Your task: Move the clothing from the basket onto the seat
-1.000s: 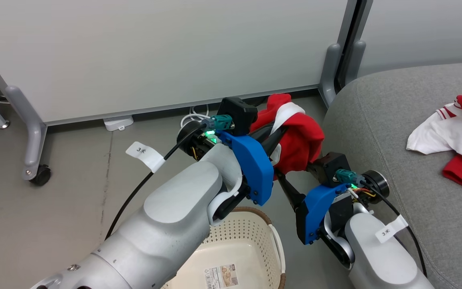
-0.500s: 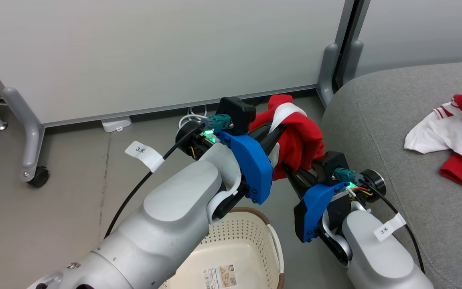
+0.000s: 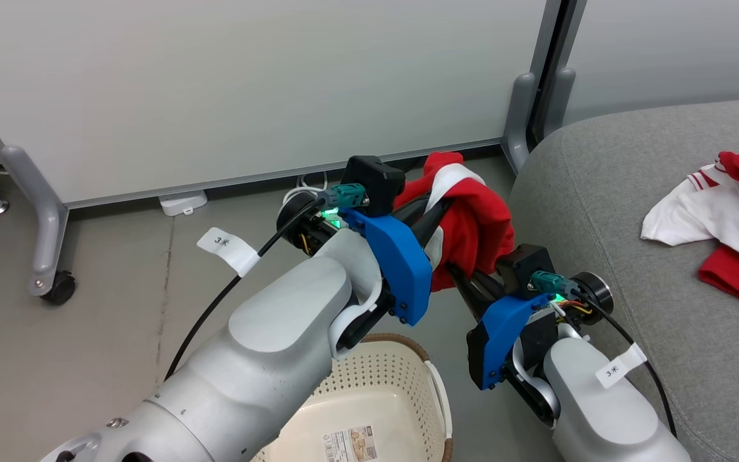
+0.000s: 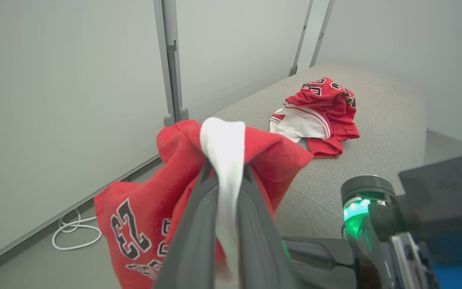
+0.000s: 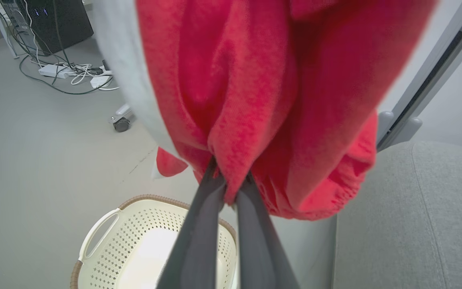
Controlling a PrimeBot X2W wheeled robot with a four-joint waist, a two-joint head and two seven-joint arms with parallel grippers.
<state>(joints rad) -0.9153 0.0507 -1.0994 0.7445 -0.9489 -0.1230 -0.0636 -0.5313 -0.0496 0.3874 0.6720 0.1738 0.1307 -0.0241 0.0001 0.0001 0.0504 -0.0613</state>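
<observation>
We start with the seat [image 3: 600,212], the grey cushion on our right, where one bundle of the clothing [image 3: 722,221], red and white, already lies well back from the near edge. The basket [image 3: 401,391] stands on the floor below our arms, near the seat's front. The part of its bottom that we can see carries a paper label and no fabric, though our left forearm hides a good part of it. Above the basket and short of the seat hangs the red garment [image 4: 134,224] with the number 23 and a white band. Our left end effector [image 4: 225,170] is pressed together on that white band, and our right end effector [image 5: 229,182] pinches a red fold of the same piece. We judge the task well advanced: one lot is delivered, and this piece is lifted out but not yet over the cushion. What is left is to carry it across, lay it down and let go
</observation>
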